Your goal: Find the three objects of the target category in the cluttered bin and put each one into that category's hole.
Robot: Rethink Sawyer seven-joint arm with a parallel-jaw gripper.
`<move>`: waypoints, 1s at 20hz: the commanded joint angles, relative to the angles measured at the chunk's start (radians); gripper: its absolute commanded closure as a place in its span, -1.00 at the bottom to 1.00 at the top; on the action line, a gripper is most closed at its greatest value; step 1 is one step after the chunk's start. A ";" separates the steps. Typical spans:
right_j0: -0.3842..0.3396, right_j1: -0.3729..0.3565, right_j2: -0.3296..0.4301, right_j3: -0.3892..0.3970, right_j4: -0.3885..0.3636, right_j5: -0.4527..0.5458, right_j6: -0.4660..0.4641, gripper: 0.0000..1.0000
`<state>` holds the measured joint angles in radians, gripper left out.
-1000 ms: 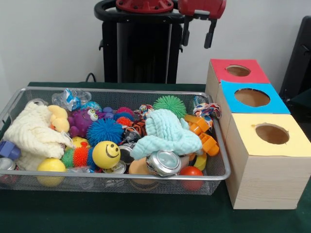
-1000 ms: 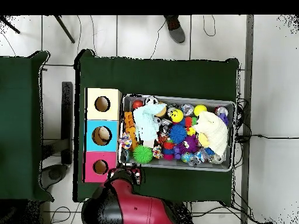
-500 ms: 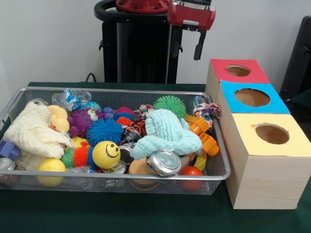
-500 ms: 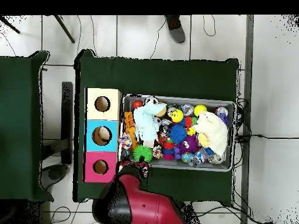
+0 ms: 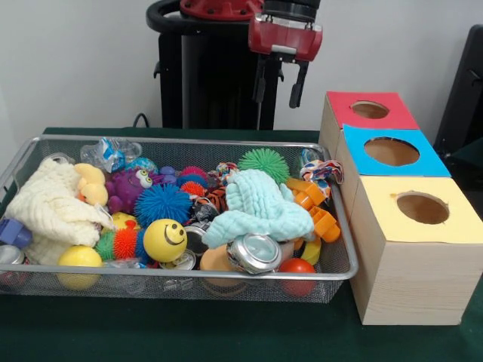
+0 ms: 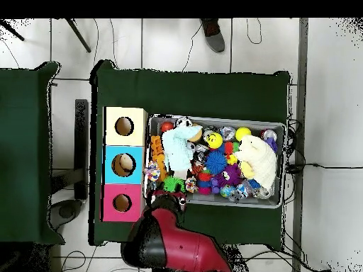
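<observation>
The wire mesh bin [image 5: 189, 274] is full of toys; it also shows in the overhead view [image 6: 213, 118]. One whitish fabric piece with coloured blotches [image 5: 321, 170] lies at the bin's far right corner, by the boxes [image 6: 152, 170]. A second such piece [image 5: 226, 173] shows behind the mint cloth. I see no third one. The round hole [image 5: 423, 208] sits in the pale yellow panel of the nearest, largest box [image 6: 124, 126]. My gripper [image 5: 278, 83] hangs open and empty, high above the bin's far rim, over the green spiky ball [image 5: 264, 163].
A mint cloth [image 5: 260, 207], a cream cloth [image 5: 49, 207], a purple monster [image 5: 128, 187], a yellow smiley ball [image 5: 164, 240] and a can [image 5: 255, 251] fill the bin. Blue-panelled [image 5: 391, 151] and red-panelled [image 5: 370, 110] boxes stand behind the yellow one. A person's shoe [image 6: 213, 35] shows at the near side.
My gripper has swung left in the front view and come a little lower, from beside the red box to above the bin's far rim. The bin's contents have not moved.
</observation>
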<state>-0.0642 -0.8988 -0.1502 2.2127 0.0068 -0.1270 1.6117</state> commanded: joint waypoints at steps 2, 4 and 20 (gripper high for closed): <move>-0.004 0.063 0.091 0.056 0.090 -0.131 0.370 -1.00; -0.001 0.071 0.104 0.050 0.103 -0.137 0.395 -1.00; 0.008 0.211 0.132 -0.014 0.089 -0.295 0.515 -1.00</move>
<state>-0.0673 -0.7513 -0.0783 2.2143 0.0454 -0.3356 1.8588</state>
